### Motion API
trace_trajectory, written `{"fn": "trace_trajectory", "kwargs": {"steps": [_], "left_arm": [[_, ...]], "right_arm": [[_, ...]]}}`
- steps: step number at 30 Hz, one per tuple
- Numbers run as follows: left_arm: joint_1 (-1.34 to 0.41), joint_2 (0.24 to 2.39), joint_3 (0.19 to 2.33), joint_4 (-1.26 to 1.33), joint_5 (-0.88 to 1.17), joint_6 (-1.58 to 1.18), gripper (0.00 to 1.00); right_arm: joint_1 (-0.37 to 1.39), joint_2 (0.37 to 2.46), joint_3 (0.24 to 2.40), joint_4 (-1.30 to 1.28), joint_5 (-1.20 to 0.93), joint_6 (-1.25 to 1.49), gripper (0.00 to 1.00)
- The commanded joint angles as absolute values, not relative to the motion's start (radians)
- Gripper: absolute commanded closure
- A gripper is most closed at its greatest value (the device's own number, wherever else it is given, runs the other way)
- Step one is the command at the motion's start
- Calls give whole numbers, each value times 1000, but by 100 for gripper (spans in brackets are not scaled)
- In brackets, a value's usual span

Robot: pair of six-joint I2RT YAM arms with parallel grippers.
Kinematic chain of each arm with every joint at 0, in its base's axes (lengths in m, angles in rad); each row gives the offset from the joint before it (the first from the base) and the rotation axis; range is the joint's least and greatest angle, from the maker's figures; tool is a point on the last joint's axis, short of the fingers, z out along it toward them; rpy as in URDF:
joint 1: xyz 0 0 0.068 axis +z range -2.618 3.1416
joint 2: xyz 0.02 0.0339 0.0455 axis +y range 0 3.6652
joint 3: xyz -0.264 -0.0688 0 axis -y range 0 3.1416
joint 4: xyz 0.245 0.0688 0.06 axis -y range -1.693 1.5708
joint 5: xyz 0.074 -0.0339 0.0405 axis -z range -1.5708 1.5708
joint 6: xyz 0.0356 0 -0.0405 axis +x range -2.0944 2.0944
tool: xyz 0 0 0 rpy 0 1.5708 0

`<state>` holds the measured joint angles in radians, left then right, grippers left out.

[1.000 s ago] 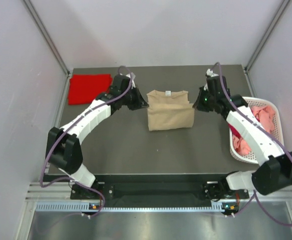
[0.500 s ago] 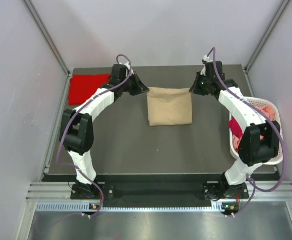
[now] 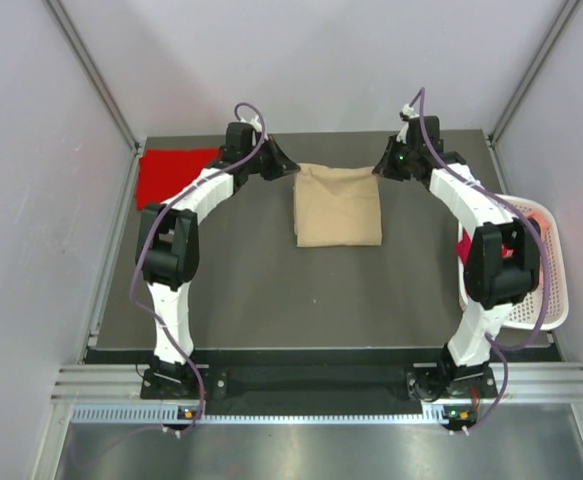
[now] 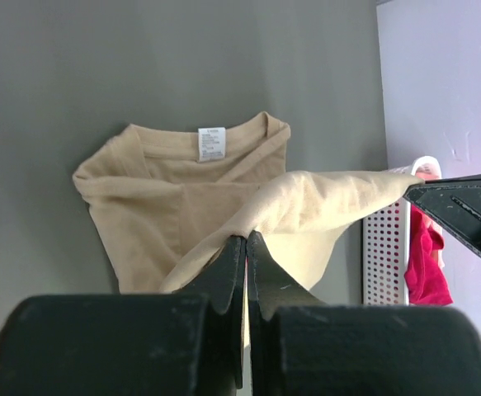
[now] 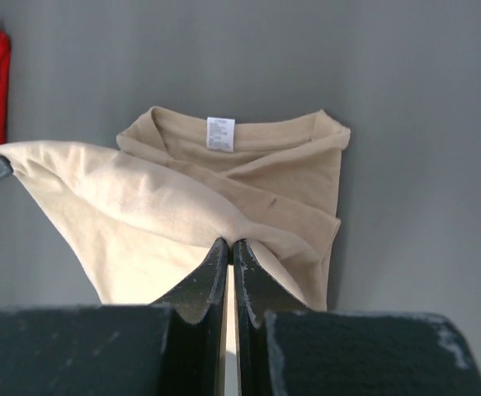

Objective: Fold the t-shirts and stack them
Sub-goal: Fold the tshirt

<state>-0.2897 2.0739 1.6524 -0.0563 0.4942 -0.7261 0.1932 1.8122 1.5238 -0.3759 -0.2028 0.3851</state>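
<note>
While the left gripper [image 4: 245, 239] and the right gripper [image 5: 228, 243] each clamp one corner of the tan t-shirt [image 3: 338, 210], lying left of the basket [image 3: 556, 300], its raised edge runs straight between them

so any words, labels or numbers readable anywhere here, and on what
white neck tag inside the collar of the tan t-shirt: a few printed lines, too small and blurred to read in either wrist view
no other text, brand, number or sign shows in any view

Bright, even light, faint soft shadows; wrist views' near foreground slightly blurred.
</note>
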Motion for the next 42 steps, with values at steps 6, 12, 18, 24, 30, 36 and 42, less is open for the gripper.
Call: {"fn": "trace_trajectory", "kwargs": {"steps": [6, 12, 18, 24, 30, 36, 42], "left_arm": [[-242, 2203, 1761, 87, 532, -753, 100], [-212, 2377, 1931, 118, 592, -807, 87], [-184, 2422, 2034, 26, 621, -743, 54], [-179, 2289, 1899, -69, 621, -641, 55], [-219, 2084, 1570, -17, 669, -606, 59], [-297, 1942, 1312, 98, 675, -620, 59], [-347, 1956, 1180, 141, 667, -646, 60]], "right_arm": [[150, 1939, 1640, -255, -278, 379, 95], [146, 2086, 1732, -186, -316, 388, 94], [138, 2132, 1810, -262, -276, 385, 71], [135, 1970, 1596, -193, -245, 397, 68], [141, 1935, 1514, -319, -354, 354, 62], [153, 1820, 1304, -325, -305, 347, 65], [160, 1727, 1041, -191, -337, 371, 71]]}}
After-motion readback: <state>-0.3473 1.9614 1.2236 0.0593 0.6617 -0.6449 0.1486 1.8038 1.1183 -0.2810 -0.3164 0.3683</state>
